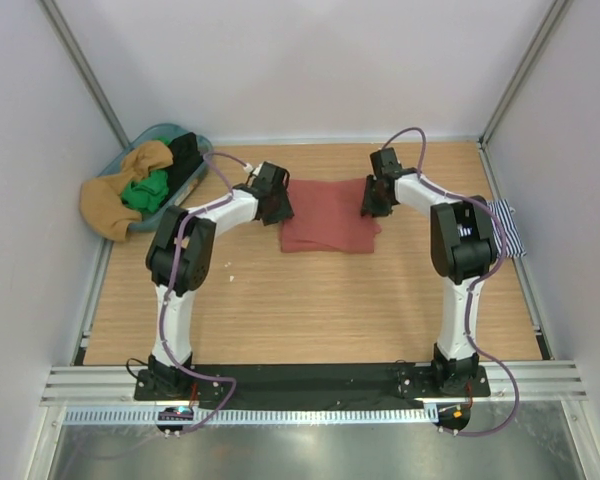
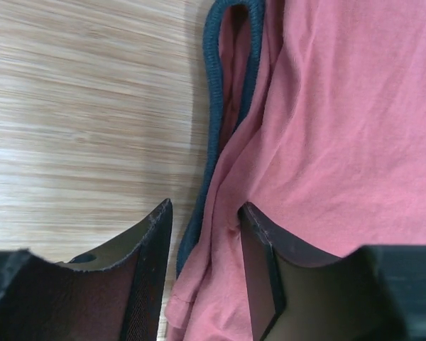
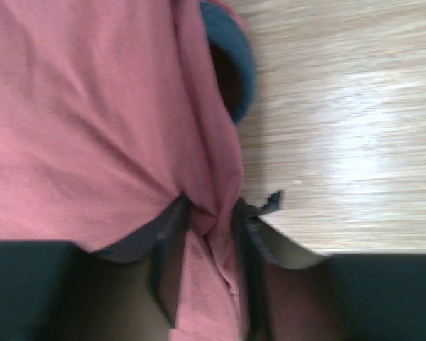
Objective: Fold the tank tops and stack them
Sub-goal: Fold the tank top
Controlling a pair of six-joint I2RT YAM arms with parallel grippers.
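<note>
The rust-red tank top (image 1: 328,227) lies flattened in the middle of the table, a gripper at each far corner. My left gripper (image 1: 278,212) straddles its left edge. In the left wrist view the fingers (image 2: 202,213) stand apart around the red hem and navy trim (image 2: 214,106), with bare wood showing between the left finger and the cloth. My right gripper (image 1: 373,208) is at the right corner. There the jaws (image 3: 211,213) stand part open around a bunched fold of red cloth (image 3: 92,106) near the navy trim (image 3: 241,67). The striped tank top (image 1: 507,228) lies at the table's right edge.
A blue basket (image 1: 170,133) stands at the back left, holding a mustard cloth (image 1: 115,200), green cloth (image 1: 145,190) and a black item (image 1: 185,160). White walls close in the table on three sides. Bare wood (image 1: 310,310) stretches in front of the red top.
</note>
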